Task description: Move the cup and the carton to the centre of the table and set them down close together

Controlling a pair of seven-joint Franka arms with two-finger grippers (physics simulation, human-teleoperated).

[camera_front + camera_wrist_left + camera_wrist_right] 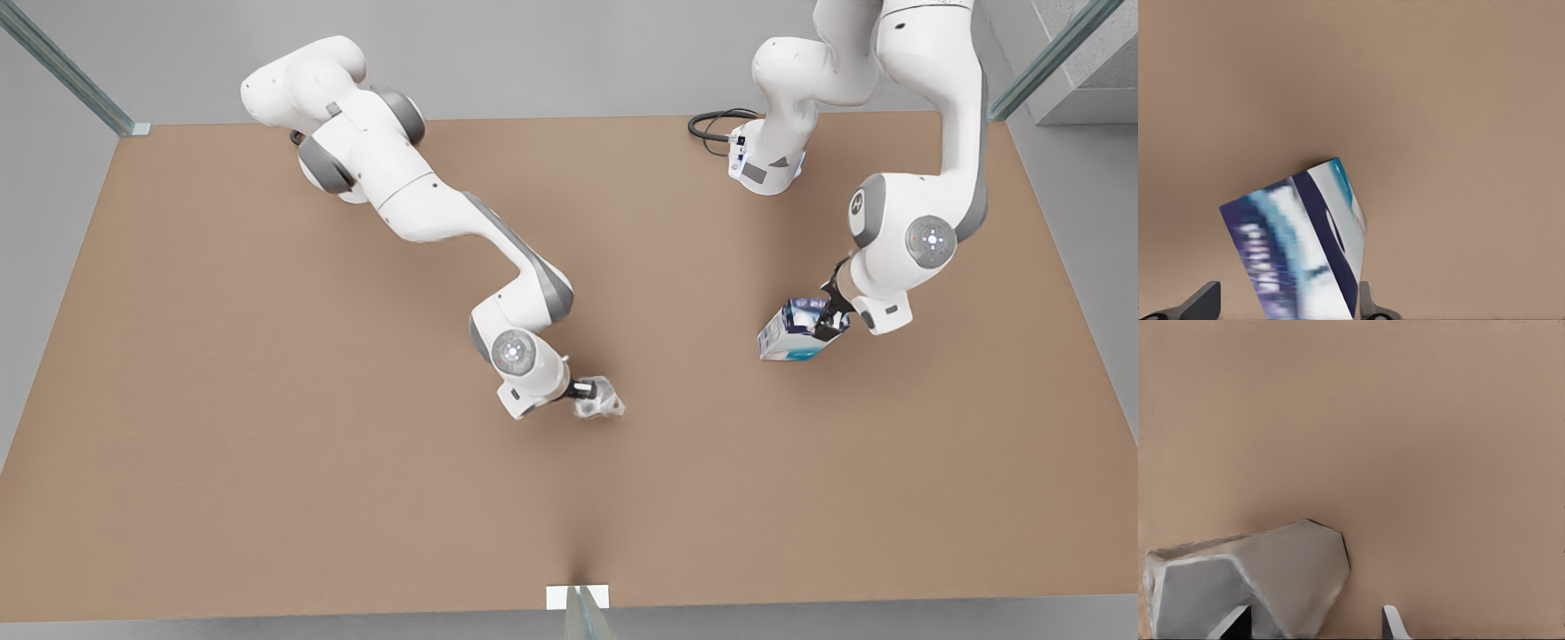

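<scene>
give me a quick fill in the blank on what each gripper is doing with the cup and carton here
1. The left gripper is open at the ____.
2. The right gripper is open at the ____.
3. In the front view, the cup is to the ____ of the carton.
4. The table between the cup and the carton is ____.

Missing words: carton; cup; left; bare

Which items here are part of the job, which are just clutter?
Job:
- small silvery-grey faceted cup, at the open right gripper
- dark blue and white carton with teal band, at the open left gripper
- light brown tabletop

Clutter:
- black cable at the far edge
- small white tab at the near edge
</scene>
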